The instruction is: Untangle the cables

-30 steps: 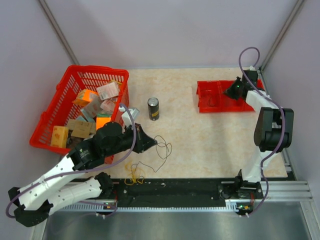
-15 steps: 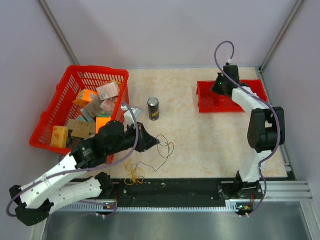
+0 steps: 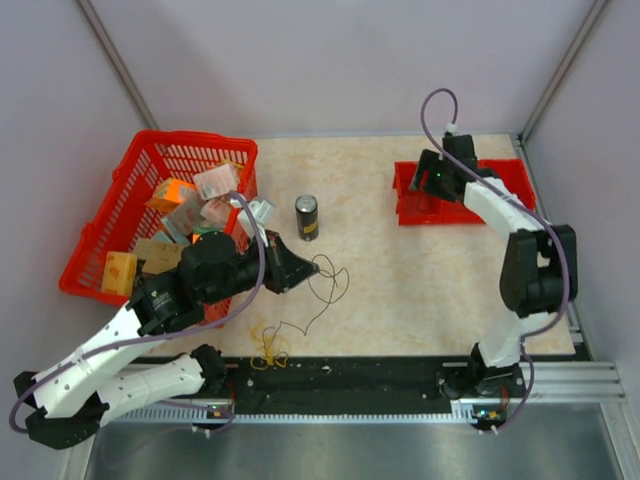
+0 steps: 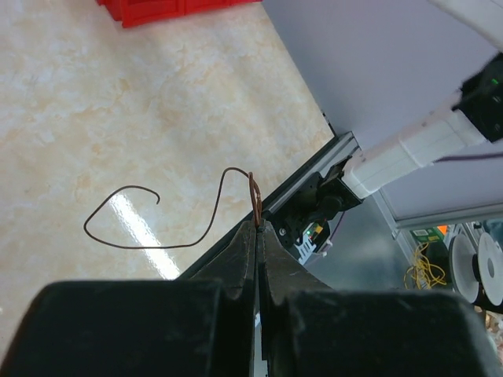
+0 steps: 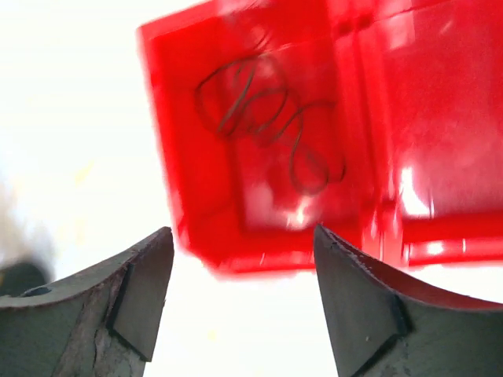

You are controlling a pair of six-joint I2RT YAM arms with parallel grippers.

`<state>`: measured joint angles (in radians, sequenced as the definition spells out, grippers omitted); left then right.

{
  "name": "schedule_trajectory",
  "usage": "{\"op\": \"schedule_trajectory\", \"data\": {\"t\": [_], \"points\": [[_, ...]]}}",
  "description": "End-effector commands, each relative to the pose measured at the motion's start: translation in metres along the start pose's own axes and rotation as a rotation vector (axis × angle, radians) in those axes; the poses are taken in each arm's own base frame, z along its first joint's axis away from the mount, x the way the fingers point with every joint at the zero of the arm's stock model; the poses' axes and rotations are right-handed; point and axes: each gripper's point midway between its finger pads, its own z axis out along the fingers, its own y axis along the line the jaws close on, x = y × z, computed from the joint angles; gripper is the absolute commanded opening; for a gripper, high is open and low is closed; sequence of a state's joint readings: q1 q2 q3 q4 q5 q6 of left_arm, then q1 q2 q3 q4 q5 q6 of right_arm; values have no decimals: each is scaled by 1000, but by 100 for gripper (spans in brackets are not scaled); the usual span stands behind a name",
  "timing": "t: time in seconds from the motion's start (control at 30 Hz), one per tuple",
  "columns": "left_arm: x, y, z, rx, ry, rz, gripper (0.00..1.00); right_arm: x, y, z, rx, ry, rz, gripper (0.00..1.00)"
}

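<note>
Left gripper pinches the black wire, whose tail reaches the yellow-orange wire at the table's near edge; right gripper gapes wide above the red tray; pulling may tighten the snag or slip the strand.

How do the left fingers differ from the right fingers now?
The left fingers are shut on a thin dark wire; the right fingers stand open, holding nothing. The left fingers are near the red basket; the right fingers hover over a red tray. Both are dark.
</note>
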<state>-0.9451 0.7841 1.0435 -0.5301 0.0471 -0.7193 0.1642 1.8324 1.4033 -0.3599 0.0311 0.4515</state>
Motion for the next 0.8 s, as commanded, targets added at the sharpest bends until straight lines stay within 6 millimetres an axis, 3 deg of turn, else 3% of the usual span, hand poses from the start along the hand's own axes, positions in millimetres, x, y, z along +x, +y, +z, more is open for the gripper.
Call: {"op": "schedule_trajectory", "data": {"t": [0.0, 0.13, 0.2, 0.23, 0.3, 0.4, 0.5, 0.77], "points": [[-19, -12, 1, 22, -55, 11, 0, -5, 60, -116, -320, -108, -154, 73], [-21, -12, 6, 20, -60, 17, 0, 72, 118, -200, -759, -77, -328, 76], [-21, -11, 9, 16, -56, 16, 0, 119, 137, -241, -941, -68, -437, 78], [-19, -10, 11, 15, -47, 15, 0, 133, 146, -265, -1022, -95, -483, 79], [-17, -10, 13, 10, -35, 2, 0, 154, 152, -298, -1122, -109, -524, 81], [-10, -10, 15, 18, -10, -28, 0, 165, 156, -333, -1250, -128, -515, 81], [-5, -10, 18, 22, 11, -48, 0, 174, 161, -351, -1317, -147, -529, 81], [0, -10, 18, 16, 42, -84, 0, 181, 184, -338, -1231, -193, -605, 81]]}}
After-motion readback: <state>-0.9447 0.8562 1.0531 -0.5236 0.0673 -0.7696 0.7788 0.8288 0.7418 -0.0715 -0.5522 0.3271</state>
